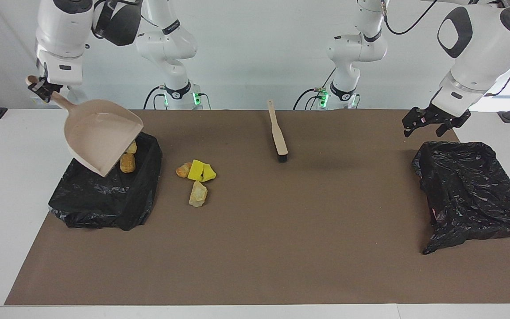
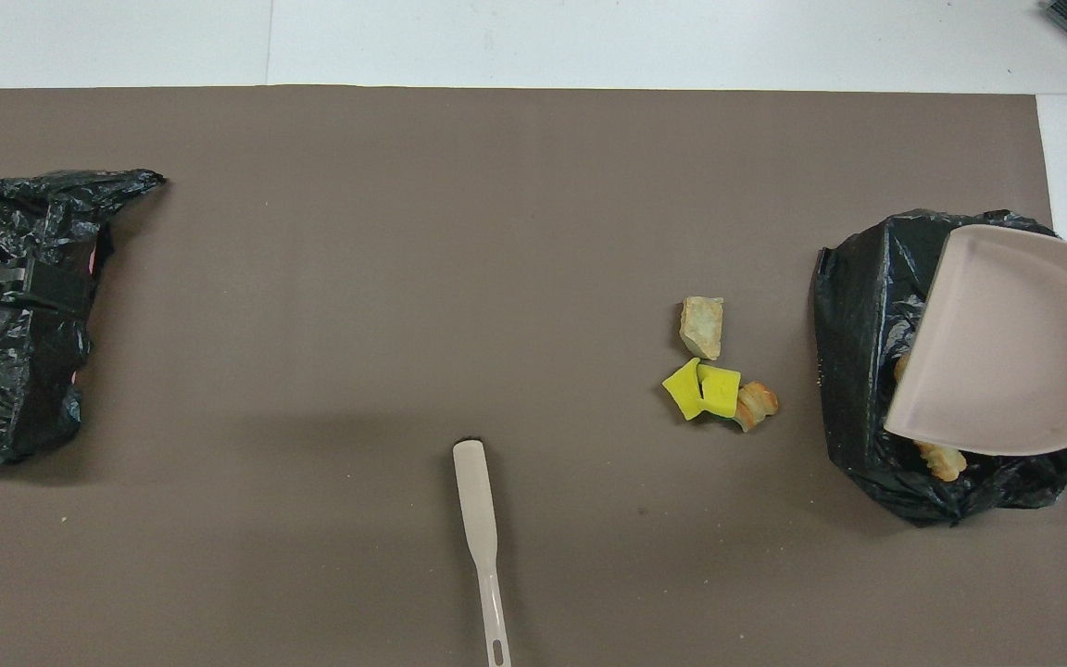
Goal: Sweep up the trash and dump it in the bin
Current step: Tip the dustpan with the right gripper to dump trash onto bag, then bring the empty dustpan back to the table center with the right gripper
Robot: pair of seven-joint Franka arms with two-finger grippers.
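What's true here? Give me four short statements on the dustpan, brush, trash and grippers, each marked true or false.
1. The right gripper holds the dustpan over a bin. True.
2. The left gripper holds the brush. False: the brush lies on the table; that gripper is open and empty.
3. The dustpan is empty. True.
4. All the trash is in a bin. False: some pieces lie on the table beside the bin.
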